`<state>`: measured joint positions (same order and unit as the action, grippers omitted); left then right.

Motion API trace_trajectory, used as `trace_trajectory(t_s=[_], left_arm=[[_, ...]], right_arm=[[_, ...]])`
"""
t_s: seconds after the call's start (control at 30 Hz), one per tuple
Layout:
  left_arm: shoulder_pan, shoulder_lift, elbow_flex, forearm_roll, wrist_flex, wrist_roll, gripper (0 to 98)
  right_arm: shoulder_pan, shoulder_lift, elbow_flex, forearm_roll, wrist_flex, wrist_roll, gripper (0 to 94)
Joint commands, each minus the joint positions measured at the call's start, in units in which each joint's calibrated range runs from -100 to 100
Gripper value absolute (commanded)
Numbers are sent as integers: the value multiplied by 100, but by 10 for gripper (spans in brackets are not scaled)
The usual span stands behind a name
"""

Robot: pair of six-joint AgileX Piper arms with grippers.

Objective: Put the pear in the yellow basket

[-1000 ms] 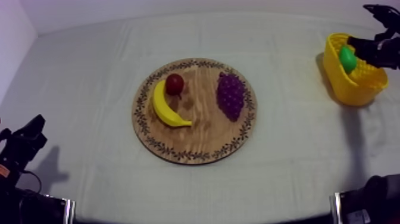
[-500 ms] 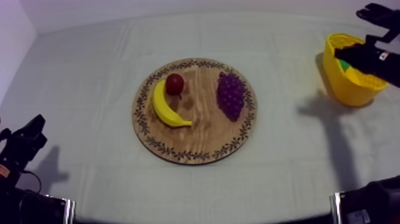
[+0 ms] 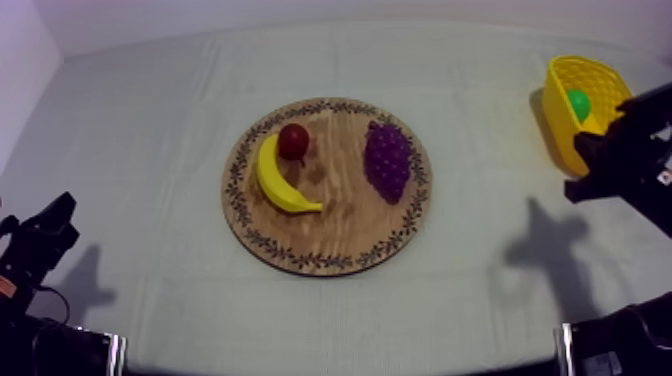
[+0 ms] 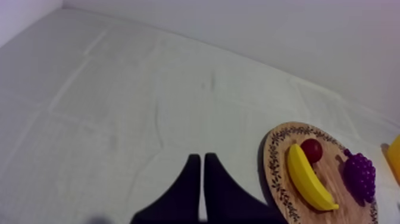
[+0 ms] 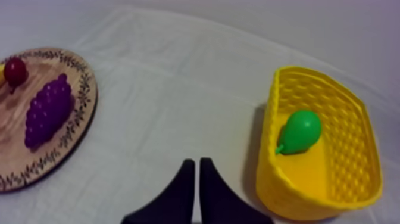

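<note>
Tool on my right arm [image 5: 195, 162] is hanging just outside the yellow basket [image 5: 286, 196], its fingers lying together in a narrow wedge and holding nothing. The pear [image 5: 300, 131] is lying inside the basket, leaning against the near wall, so the task is looking done. The risk I am seeing is the arm's closeness to the basket in the top view: a careless swing could be knocking the light wall, tipping it and letting the pear roll out onto the bench [image 3: 150, 120]. A low sweep toward the wooden board [image 3: 330, 255] could also be catching the grapes [image 3: 387, 160]. My left tool [image 4: 198, 158] is resting pressed together too, empty, well apart from the board.
</note>
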<state>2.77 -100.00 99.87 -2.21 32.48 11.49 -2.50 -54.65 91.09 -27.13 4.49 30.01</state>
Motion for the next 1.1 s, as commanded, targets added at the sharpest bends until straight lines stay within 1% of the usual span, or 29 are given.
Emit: trace_trajectory(t_s=[0.0,0.33,0.4,0.43,0.47,0.57,0.6,0.73,0.8,0.97,1.07], left_arm=[[1,0,2,-2,1,0,1],[1,0,2,-2,1,-3,1],[1,0,2,-2,1,-1,1],[1,0,2,-2,1,-2,1],[1,0,2,-2,1,-2,1],[1,0,2,-2,1,0,1],[1,0,2,-2,1,-1,1],[1,0,2,-2,1,0,1],[1,0,2,-2,1,-2,1],[1,0,2,-2,1,-1,1],[1,0,2,-2,1,-1,1]], right_arm=[[185,-512,99,-25,318,142,3],[457,-1571,296,-38,1027,101,2],[522,-1796,329,51,1264,-2,2],[546,-1917,347,159,1396,-120,2],[556,-2045,367,324,1540,-302,2],[518,-2412,414,955,2010,-997,2],[509,-2511,423,1122,2165,-1184,2],[491,-2915,469,1606,2715,-1698,2],[469,-3140,495,1789,2970,-1877,2],[454,-3679,551,2125,3476,-2181,2],[443,-3922,563,2248,3649,-2272,2]])
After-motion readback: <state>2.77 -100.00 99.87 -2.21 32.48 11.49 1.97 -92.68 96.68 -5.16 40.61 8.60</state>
